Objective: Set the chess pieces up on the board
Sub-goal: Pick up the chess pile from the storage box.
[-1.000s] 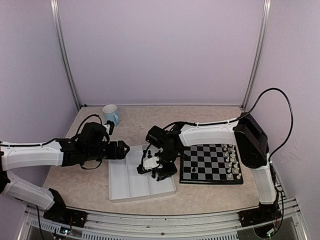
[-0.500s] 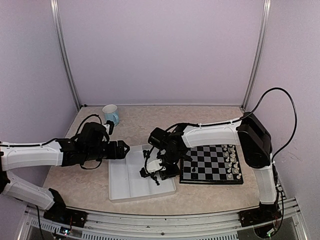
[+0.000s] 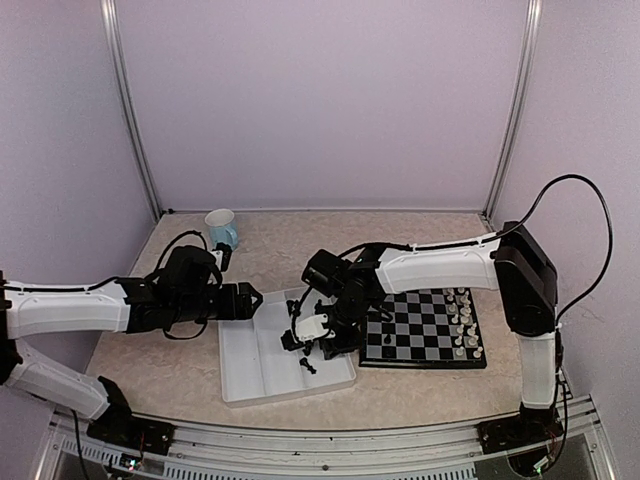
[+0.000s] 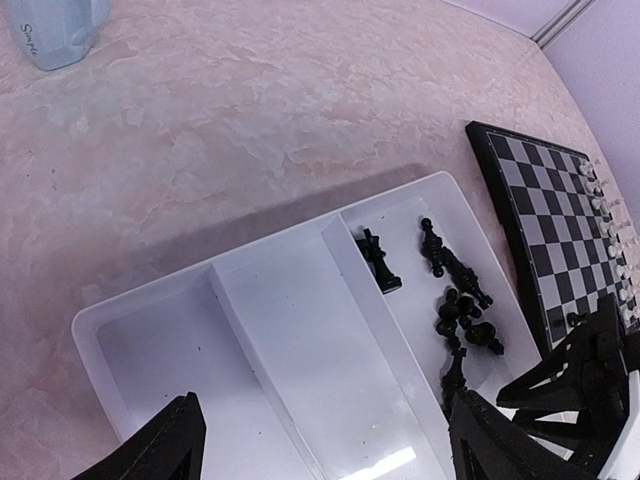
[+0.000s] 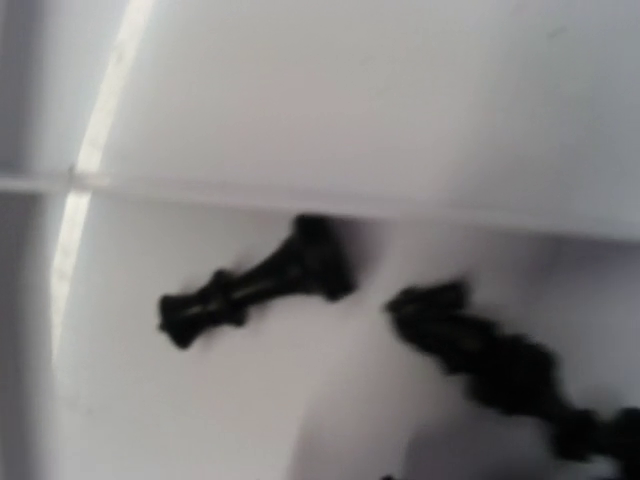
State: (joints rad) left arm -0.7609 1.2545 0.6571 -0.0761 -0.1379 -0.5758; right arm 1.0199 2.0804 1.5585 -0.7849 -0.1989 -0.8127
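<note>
Several black chess pieces (image 4: 462,305) lie in a heap in the right compartment of the white tray (image 4: 270,330). One more lies alone near that compartment's front end (image 3: 308,367). The board (image 3: 420,325) sits to the right of the tray, and one small black piece (image 3: 386,348) stands at its left edge. My right gripper (image 3: 318,340) is low inside the right compartment. Its wrist view is blurred and very close, showing a fallen black piece (image 5: 255,280) and a second (image 5: 500,360) but no fingers. My left gripper (image 4: 325,425) hangs open over the tray's middle compartment, holding nothing.
White chess pieces (image 3: 466,322) stand in rows along the board's right side. A pale blue mug (image 3: 222,228) stands at the back left of the table. The tray's left and middle compartments (image 3: 250,355) hold nothing. Metal frame posts rise at the back corners.
My right gripper has shifted a little within the tray's right compartment, and a black piece now lies alone near the tray's front. The left arm has stayed where it was.
</note>
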